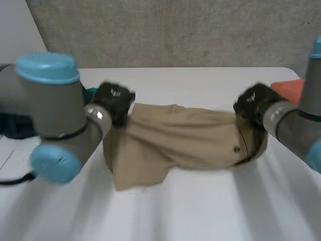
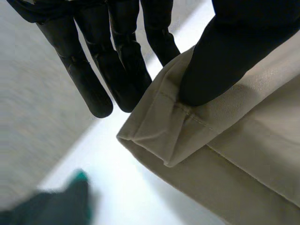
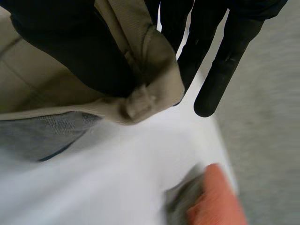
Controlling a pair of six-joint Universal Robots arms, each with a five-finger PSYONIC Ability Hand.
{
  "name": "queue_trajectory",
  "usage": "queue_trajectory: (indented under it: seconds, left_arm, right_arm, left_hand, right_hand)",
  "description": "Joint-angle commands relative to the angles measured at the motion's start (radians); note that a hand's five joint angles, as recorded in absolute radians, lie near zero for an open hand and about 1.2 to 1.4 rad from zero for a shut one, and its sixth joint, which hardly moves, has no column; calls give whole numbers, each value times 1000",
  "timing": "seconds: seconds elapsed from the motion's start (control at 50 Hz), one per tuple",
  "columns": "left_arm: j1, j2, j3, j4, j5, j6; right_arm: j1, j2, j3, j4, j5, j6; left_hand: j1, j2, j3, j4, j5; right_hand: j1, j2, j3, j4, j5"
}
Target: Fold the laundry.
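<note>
A tan pair of trousers (image 1: 180, 140) hangs stretched between my two hands over the white table (image 1: 200, 211). My left hand (image 1: 114, 103) holds its left end. There the thumb (image 2: 225, 56) presses a hemmed corner of the trousers (image 2: 225, 154) against the fingers (image 2: 89, 84) behind it. My right hand (image 1: 253, 103) holds the right end at the waistband. Its thumb (image 3: 70, 51) pinches the waistband edge (image 3: 140, 101), by a belt loop, against the fingers (image 3: 220, 70). A button shows near the waistband.
An orange item (image 1: 288, 90) lies at the table's far right, below the right hand (image 3: 215, 197). A dark teal garment (image 1: 15, 125) lies at the left, below the left hand (image 2: 56, 206). A grey wall stands behind the table.
</note>
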Motion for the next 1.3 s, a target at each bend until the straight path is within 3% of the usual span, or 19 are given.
queue_trajectory:
  seconds: [0.02, 0.08, 0.1, 0.18, 0.36, 0.48, 0.7, 0.86, 0.92, 0.98, 1.08, 1.12, 1.18, 1.3]
  left_arm:
    - [5, -132, 423, 244, -44, 100]
    - [7, -126, 515, 410, -44, 134]
    - [7, -124, 521, 451, -45, 136]
    - [0, -109, 501, 629, -51, 133]
    - [2, -31, 225, 619, -61, 110]
    - [2, -17, -29, 614, -56, 93]
    - [-18, -11, -410, 606, -54, 90]
    - [-67, 231, -643, 488, -56, 96]
    - [-95, 349, -718, 361, -56, 103]
    - [-143, 484, -770, 103, -56, 108]
    - [-216, 541, -810, -177, -42, 100]
    - [-272, 534, -800, -242, -31, 96]
    - [-293, 517, -777, -218, -28, 96]
    - [-251, 408, -703, -135, -31, 107]
  right_arm:
    - [3, 94, -199, -505, 8, 132]
    - [3, 88, -211, -737, 8, 181]
    - [3, 85, -207, -883, 6, 212]
    - [5, 85, -192, -1081, 11, 243]
    - [5, 106, -153, -934, -4, 289]
    - [-9, 144, -89, -793, -119, 318]
    - [-29, 261, 78, -480, -152, 269]
    - [-43, 88, 264, -321, -144, 197]
    - [-43, -25, 330, -181, -138, 145]
    - [-51, -127, 405, -19, -132, 86]
    - [-119, -268, 555, 202, -110, -77]
    - [-141, -288, 581, 204, -112, -110]
    - [-161, -293, 608, 175, -106, -129]
    - [-161, -285, 621, 132, -106, -126]
  left_hand:
    - [279, 198, 205, 197, 234]
    - [279, 198, 205, 197, 234]
    - [279, 198, 205, 197, 234]
    - [279, 198, 205, 197, 234]
    - [279, 198, 205, 197, 234]
    - [279, 198, 205, 197, 234]
    - [279, 198, 205, 197, 234]
    - [279, 198, 205, 197, 234]
    - [279, 198, 205, 197, 234]
    - [279, 198, 205, 197, 234]
    - [279, 198, 205, 197, 234]
    - [279, 198, 205, 197, 234]
    - [279, 198, 205, 197, 234]
    - [279, 198, 205, 197, 234]
  right_hand:
    - [268, 220, 202, 196, 191]
    - [268, 220, 202, 196, 191]
    - [268, 220, 202, 196, 191]
    - [268, 220, 202, 196, 191]
    - [268, 220, 202, 196, 191]
    - [268, 220, 202, 196, 191]
    - [268, 220, 202, 196, 191]
    - [268, 220, 202, 196, 191]
    - [268, 220, 202, 196, 191]
    - [268, 220, 202, 196, 191]
    - [268, 220, 202, 196, 191]
    - [268, 220, 202, 196, 191]
    - [268, 220, 202, 196, 191]
    - [268, 220, 202, 196, 191]
